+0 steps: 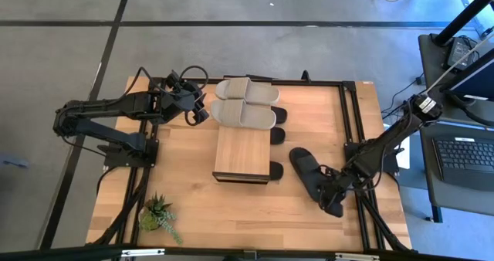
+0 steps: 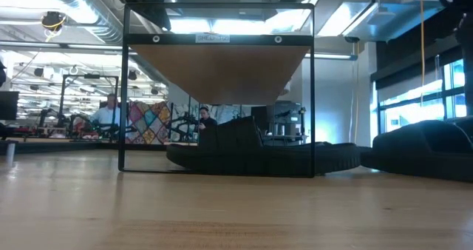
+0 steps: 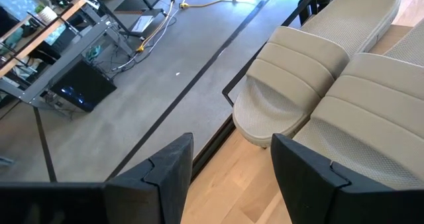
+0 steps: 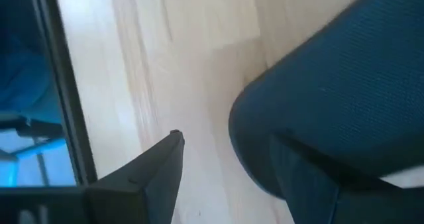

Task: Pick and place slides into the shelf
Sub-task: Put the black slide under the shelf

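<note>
The slides, wide-strapped slip-on sandals in matte black and beige-grey, are partly sorted as far as I can judge. The two beige-grey slides (image 1: 245, 103) lie side by side on the light wood plank top of the low dark-framed shelf (image 1: 241, 153). Black toes poke out from under the plank on its right edge, so some black slides (image 1: 276, 124) seem to sit on the lower level; how many I cannot tell. One matte black slide (image 1: 309, 171) is on the butcher-block tabletop (image 1: 231, 215), just right of the shelf, not yet placed.

My right gripper (image 1: 333, 203) is down at that loose slide's near end, fingers apart, with one finger (image 4: 311, 177) lying against the sole's edge and the other (image 4: 149, 168) over bare wood. My left gripper (image 1: 199, 106) waits just left of the beige pair, fingers spread and holding nothing.
</note>
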`<action>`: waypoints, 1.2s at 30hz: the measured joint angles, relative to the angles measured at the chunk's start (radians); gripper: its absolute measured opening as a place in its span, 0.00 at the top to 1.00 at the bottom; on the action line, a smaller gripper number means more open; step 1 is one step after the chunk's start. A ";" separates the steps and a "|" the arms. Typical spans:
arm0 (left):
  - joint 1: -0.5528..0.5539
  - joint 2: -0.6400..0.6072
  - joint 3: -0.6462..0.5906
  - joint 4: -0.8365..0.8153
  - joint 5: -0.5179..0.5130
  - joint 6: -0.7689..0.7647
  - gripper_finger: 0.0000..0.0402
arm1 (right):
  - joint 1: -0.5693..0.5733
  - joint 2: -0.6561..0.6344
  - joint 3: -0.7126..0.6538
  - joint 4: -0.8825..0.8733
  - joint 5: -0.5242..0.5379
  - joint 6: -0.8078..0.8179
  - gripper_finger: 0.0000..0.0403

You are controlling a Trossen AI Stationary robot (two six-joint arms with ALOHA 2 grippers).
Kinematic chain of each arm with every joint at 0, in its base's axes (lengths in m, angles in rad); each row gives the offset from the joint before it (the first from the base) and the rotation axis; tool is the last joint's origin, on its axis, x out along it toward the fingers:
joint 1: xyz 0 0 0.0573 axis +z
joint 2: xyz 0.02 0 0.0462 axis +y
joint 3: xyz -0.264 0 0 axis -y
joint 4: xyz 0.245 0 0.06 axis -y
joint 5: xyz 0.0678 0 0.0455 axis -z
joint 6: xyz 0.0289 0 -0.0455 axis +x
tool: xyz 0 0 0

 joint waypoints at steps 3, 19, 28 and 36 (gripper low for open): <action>0.000 0.000 0.000 0.000 0.000 0.000 0.52 | -0.024 0.000 0.011 -0.051 -0.033 0.056 0.44; 0.000 0.000 0.000 0.000 0.000 0.000 0.52 | -0.148 0.000 0.012 -0.214 -0.046 0.220 0.44; 0.000 0.000 0.000 0.049 0.000 -0.009 0.52 | -0.217 0.000 -0.031 -0.255 -0.042 0.207 0.44; 0.000 -0.050 -0.087 0.196 0.030 0.034 0.52 | -0.255 0.000 -0.061 -0.255 -0.038 0.152 0.44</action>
